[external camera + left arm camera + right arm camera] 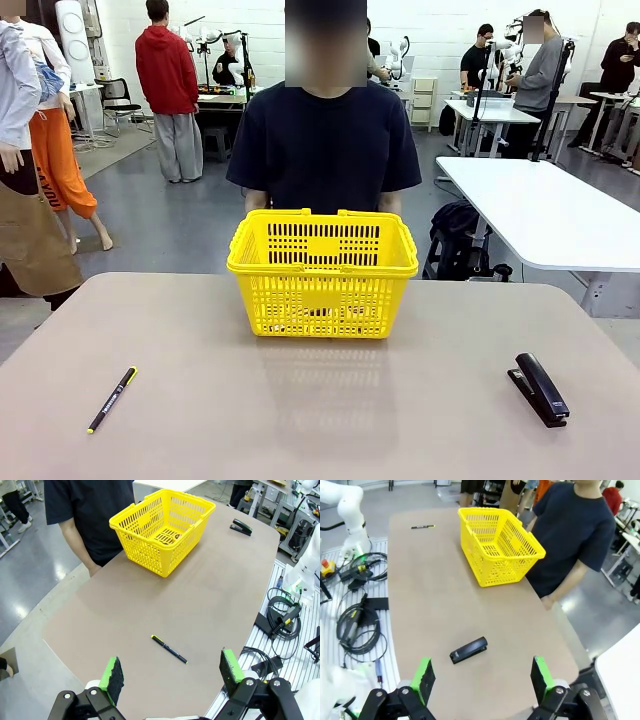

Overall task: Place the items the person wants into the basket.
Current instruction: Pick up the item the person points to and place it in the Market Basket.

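From the front camera we are looking level across the desk (pixel 320 420) toward the person (pixel 325 145) standing at its far edge, with the basket (pixel 322 272) near the middle, the pen (pixel 111 399) at picture left and the stapler (pixel 540 388) at right. From the left wrist camera we are looking down from high above the desk's near corner, past the left gripper (pixel 172 672), the pen (pixel 169 648) lying closest and the basket (pixel 162 530) farther off. From the right wrist camera we are looking down from the opposite corner, past the right gripper (pixel 482 677), the stapler (pixel 468 650) lying nearest. All three views are sharing the basket (pixel 497 545), person and desk.
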### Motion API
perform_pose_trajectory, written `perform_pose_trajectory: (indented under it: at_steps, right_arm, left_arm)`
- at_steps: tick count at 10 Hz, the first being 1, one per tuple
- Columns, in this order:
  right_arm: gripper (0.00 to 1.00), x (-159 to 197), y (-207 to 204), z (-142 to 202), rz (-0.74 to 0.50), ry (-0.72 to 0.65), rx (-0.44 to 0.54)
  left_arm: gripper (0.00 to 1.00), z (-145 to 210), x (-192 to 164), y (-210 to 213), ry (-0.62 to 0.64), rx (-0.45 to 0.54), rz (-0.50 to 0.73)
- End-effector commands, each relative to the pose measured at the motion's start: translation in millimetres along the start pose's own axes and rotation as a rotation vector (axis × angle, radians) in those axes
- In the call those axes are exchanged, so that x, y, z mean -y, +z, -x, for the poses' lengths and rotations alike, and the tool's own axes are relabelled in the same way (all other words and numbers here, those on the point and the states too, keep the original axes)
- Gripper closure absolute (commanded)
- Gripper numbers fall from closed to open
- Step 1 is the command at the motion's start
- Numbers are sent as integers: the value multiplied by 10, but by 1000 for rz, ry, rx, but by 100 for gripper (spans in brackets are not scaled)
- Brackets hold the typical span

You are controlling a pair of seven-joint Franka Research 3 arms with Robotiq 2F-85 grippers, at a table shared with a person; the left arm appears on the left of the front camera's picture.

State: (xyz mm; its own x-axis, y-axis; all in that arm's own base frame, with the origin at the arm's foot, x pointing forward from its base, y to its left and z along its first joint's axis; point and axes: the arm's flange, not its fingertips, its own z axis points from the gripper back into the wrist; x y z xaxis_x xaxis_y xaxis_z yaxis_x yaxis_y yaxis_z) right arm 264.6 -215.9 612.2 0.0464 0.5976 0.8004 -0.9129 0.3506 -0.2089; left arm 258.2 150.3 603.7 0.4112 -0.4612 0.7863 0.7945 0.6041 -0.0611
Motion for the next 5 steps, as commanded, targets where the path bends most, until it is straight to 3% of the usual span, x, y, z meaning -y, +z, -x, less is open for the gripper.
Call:
perform_pose_trajectory:
  at_steps: [1, 5]
  right_arm:
    - [0, -2, -40, -15, -16, 26, 13]
    - [0, -2, -40, -15, -16, 26, 13]
  left_arm:
    - [0, 11, -12, -3, -18, 18, 2]
    - [0, 11, -12, -3, -18, 18, 2]
